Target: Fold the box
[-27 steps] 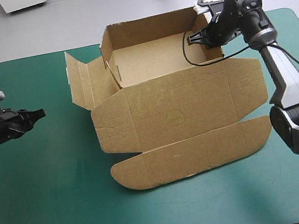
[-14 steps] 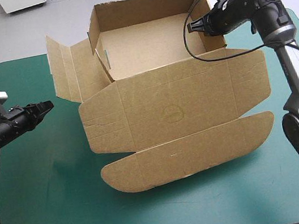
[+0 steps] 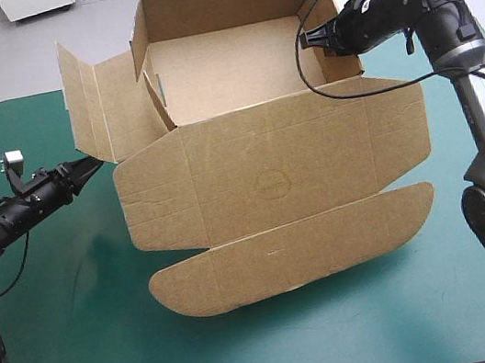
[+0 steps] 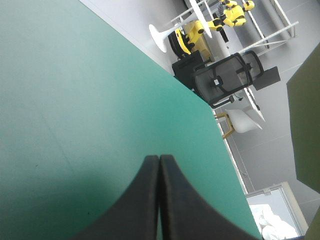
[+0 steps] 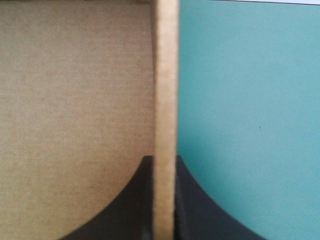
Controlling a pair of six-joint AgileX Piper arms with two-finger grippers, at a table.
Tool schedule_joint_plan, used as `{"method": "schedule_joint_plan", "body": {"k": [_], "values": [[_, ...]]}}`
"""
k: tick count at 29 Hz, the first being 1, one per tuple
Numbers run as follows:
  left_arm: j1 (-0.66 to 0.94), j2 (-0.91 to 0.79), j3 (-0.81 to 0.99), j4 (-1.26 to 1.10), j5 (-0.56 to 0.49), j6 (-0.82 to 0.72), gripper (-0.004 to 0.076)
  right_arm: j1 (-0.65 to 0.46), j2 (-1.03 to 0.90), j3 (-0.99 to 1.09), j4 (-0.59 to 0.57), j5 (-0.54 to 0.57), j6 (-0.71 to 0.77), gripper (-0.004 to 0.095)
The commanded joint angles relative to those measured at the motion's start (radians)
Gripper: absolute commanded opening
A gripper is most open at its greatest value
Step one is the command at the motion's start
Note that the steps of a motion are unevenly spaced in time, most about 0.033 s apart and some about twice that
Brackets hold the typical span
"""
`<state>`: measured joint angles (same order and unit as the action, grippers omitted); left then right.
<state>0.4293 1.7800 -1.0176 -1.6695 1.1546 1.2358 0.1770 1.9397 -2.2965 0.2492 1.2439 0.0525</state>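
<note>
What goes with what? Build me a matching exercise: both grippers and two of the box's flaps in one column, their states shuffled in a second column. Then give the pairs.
Things
1. left gripper
2. right gripper
3. rounded front flap
4. left side flap

States
A. sticking out to the left
B. shut on the right wall of the box
C. shut, holding nothing
D. spread out, nearest the front edge of the table

Pairs: 1-C; 2-B; 3-D; 4-A
</note>
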Motion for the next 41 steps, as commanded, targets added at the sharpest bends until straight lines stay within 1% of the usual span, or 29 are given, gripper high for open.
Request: {"method": "schedule_joint_plan", "body": {"k": [1,8,13,19,24,26,27,29,32,34,35,41], "values": [[-0.027,-0.043,-0.07,-0.13,0.146,0.004,-0.001,-0.003,-0.067,-0.03,0.048,0.007,0.006,-0.0018],[-0.126,-0.043,-0.214,-0.12,0.146,-0.064,-0.001,-0.003,-0.067,0.063,0.075,0.007,-0.014,-0.0018],[-0.18,-0.043,-0.288,-0.051,0.146,-0.109,-0.001,-0.003,-0.067,0.137,0.065,0.007,-0.052,-0.0018],[-0.182,-0.047,-0.295,-0.047,0.146,-0.138,-0.001,-0.003,-0.067,0.149,-0.027,0.006,-0.034,-0.0017],[-0.198,-0.049,-0.295,-0.046,0.146,-0.161,0.0001,-0.003,-0.067,0.149,-0.029,0.006,-0.032,-0.0017],[-0.218,-0.049,-0.295,-0.039,0.146,-0.161,0.0041,-0.003,-0.067,0.149,-0.031,0.006,-0.032,-0.0017],[-0.231,-0.049,-0.295,-0.039,0.146,-0.161,0.0074,-0.003,-0.067,0.149,-0.031,0.006,-0.032,-0.0017],[-0.249,-0.049,-0.295,-0.041,0.146,-0.161,0.0151,-0.003,-0.067,0.149,-0.036,0.006,-0.032,-0.0017],[-0.264,-0.049,-0.295,-0.053,0.146,-0.161,0.0288,-0.003,-0.067,0.149,-0.047,0.006,-0.032,-0.0017],[-0.264,-0.049,-0.295,-0.055,0.146,-0.163,0.0344,-0.003,-0.065,0.149,-0.063,0.006,-0.032,-0.0017],[-0.264,-0.049,-0.295,-0.055,0.146,-0.166,0.0353,-0.003,-0.065,0.149,-0.067,0.006,-0.032,-0.0017],[-0.275,-0.049,-0.295,-0.067,0.146,-0.188,0.0355,-0.003,-0.047,0.149,-0.065,0.006,-0.032,-0.0017]]}}
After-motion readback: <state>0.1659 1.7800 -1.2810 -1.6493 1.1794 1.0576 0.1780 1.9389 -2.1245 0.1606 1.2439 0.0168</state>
